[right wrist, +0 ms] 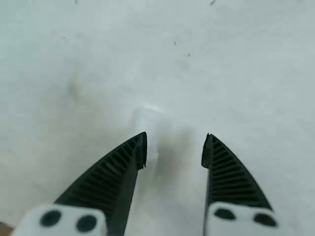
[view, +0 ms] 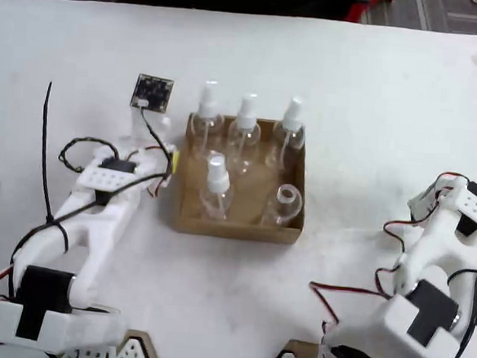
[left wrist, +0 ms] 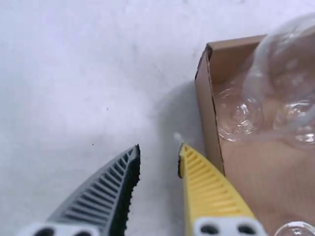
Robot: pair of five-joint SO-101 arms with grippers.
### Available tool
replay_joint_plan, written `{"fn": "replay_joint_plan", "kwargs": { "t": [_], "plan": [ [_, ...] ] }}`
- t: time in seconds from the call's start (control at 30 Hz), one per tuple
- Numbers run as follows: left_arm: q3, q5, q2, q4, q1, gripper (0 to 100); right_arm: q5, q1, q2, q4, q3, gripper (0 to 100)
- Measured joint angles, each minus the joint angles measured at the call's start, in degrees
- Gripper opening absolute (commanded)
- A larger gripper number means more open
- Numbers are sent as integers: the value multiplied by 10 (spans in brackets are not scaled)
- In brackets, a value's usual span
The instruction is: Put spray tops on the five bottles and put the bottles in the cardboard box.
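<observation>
A cardboard box sits mid-table with five clear bottles inside. The three at the back and the front-left one carry white spray tops. The front-right bottle has a bare open neck. My left gripper hangs open with nothing in it, just outside the box's left wall; clear bottles show inside. My right gripper is open over the bare table, far right of the box. A small pale blurred thing lies just ahead of its fingers; I cannot tell what it is.
A small black circuit board with a cable lies left of the box's back corner. The left arm stretches along the box's left side, and the right arm sits near the table's right edge. White tabletop lies open between them.
</observation>
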Motion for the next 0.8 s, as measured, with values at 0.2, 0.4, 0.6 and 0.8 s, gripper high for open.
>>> {"fn": "replay_joint_plan", "kwargs": {
  "t": [0.2, 0.4, 0.6, 0.8],
  "plan": [
    [0, 0, 0, 0, 0, 124, -27, 0, 32, -12, -30, 159],
    [0, 0, 0, 0, 0, 124, -29, -13, 42, 4, -59, 159],
    [0, 0, 0, 0, 0, 124, -31, -36, 93, 4, -69, 159],
    [0, 0, 0, 0, 0, 124, -68, -34, 155, -10, -103, 150]
  ]
}}
